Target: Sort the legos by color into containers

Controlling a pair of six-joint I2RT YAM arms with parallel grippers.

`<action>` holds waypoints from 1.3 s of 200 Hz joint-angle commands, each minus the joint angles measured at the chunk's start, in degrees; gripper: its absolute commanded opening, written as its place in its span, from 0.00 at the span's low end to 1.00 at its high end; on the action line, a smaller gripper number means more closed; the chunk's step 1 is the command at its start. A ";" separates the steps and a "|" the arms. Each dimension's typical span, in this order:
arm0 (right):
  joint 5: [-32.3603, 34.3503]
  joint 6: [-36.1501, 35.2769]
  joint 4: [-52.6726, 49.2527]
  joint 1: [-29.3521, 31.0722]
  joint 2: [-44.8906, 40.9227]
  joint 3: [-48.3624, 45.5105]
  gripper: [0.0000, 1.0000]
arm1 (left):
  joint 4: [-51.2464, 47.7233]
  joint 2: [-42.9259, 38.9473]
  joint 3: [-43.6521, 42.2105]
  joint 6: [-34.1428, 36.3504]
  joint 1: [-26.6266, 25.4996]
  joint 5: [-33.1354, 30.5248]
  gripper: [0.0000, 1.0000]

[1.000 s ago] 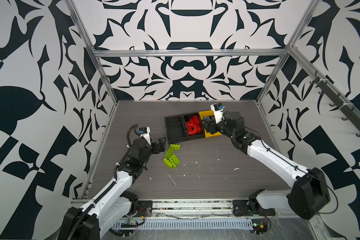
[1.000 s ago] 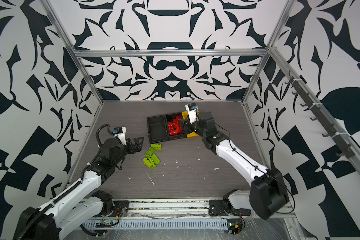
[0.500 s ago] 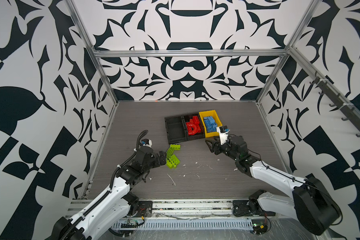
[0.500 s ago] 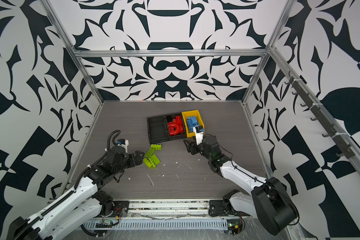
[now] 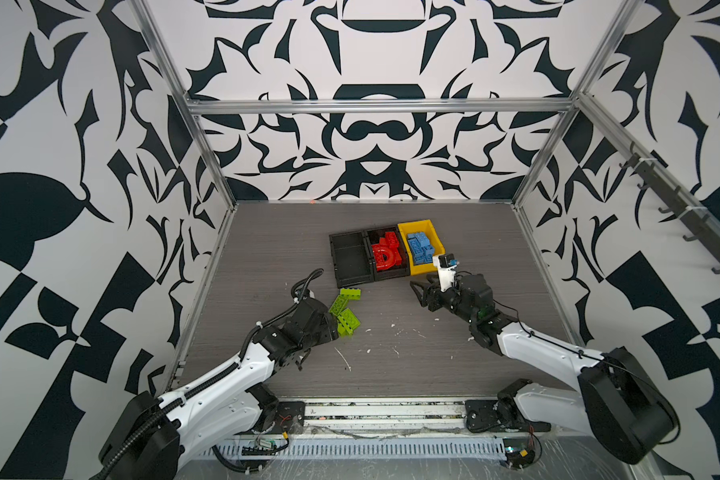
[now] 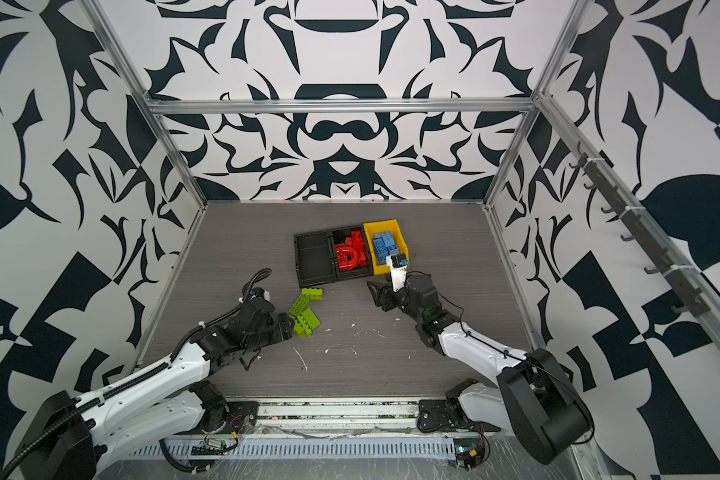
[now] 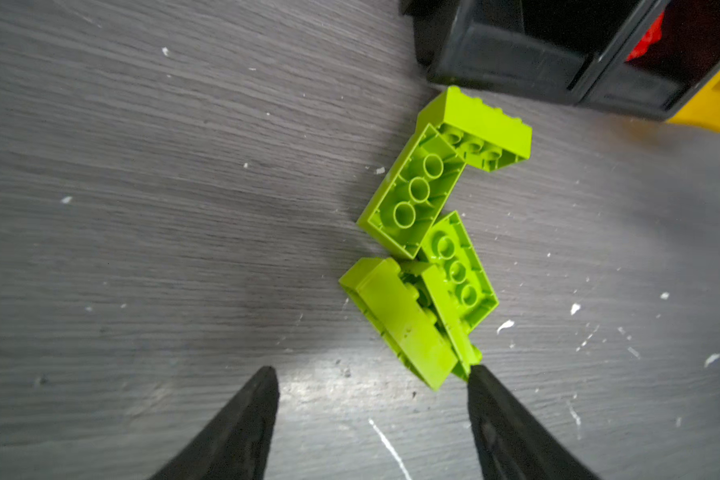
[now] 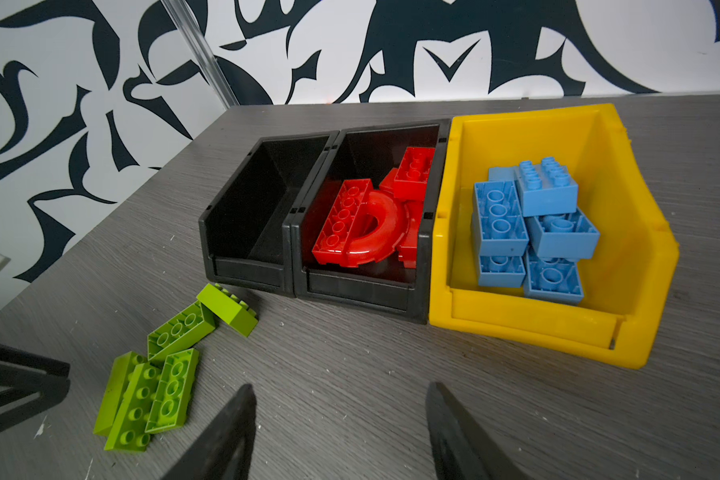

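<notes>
- We see the lime green legos (image 7: 425,249) clustered on the table (image 7: 142,208), just in front of the black bin (image 8: 246,270).
- The left wrist view shows the left gripper (image 7: 371,374) with jaws parted, one fingertip (image 7: 481,382) touching the nearest brick.
- The right gripper (image 8: 337,390) hovers spread, holding nothing. Its wrist view shows the red legos (image 8: 362,224) in the middle black bin (image 8: 362,291) and the blue legos (image 8: 528,224) in the yellow bin (image 8: 641,249).

Three bins stand in a row on the desk (image 5: 267,249), walls touching. On the left, a black bin (image 8: 250,216) shows just its bare floor. The middle black bin (image 8: 358,286) is heaped with red bricks (image 8: 414,170) and a red arch (image 8: 381,220). The yellow bin (image 8: 558,324), with its sloped lip, holds piled light blue bricks (image 8: 533,224). Just in front of the left bin, lime green bricks (image 8: 163,365) lie touching in a loose string, some hollow-side up.
</notes>
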 commanded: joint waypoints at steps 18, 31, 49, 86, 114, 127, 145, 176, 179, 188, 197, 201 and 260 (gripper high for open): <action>-0.24 0.09 0.99 0.20 0.88 1.21 0.67 | 3.92 6.03 1.09 -1.52 -0.12 2.10 0.73; -0.24 0.07 0.76 0.20 1.22 1.45 0.67 | 4.72 7.38 1.29 -1.69 -0.12 2.76 0.73; -0.26 0.04 0.27 0.18 1.78 1.76 0.67 | 4.47 8.66 1.45 -1.82 -0.12 2.35 0.73; -0.40 0.39 -0.93 0.21 2.49 2.58 0.67 | 9.45 10.17 0.21 -1.73 -0.12 3.02 0.68; -1.04 0.67 -2.00 0.20 3.28 3.48 0.67 | 9.60 12.85 1.60 -1.17 -0.12 3.35 0.68; -1.12 0.66 -2.49 0.20 3.66 3.84 0.67 | 9.76 14.14 2.25 -0.87 -0.12 3.79 0.67; -1.17 0.27 -2.83 0.20 4.30 4.06 0.67 | 7.95 15.63 3.48 -0.45 -0.11 3.69 0.66; -1.56 0.28 -2.75 0.20 5.27 4.44 0.67 | 6.96 16.19 3.14 -0.71 0.01 3.00 0.61; -1.56 0.32 -2.82 0.20 5.27 4.45 0.67 | 7.01 16.23 3.04 -0.74 0.05 3.00 0.61; -1.67 0.30 -2.91 0.20 5.41 4.56 0.67 | 6.58 16.52 3.09 -0.69 0.31 3.07 0.60; -1.75 0.28 -3.00 0.15 5.41 4.63 0.67 | 5.19 16.70 3.49 -0.64 0.62 2.98 0.58; -1.80 0.31 -2.99 0.20 5.44 4.68 0.67 | 4.55 16.71 3.70 -0.60 0.74 2.81 0.58; -2.17 0.31 -3.90 0.20 6.04 5.34 0.67 | 0.00 13.06 2.71 -1.08 1.93 2.01 0.57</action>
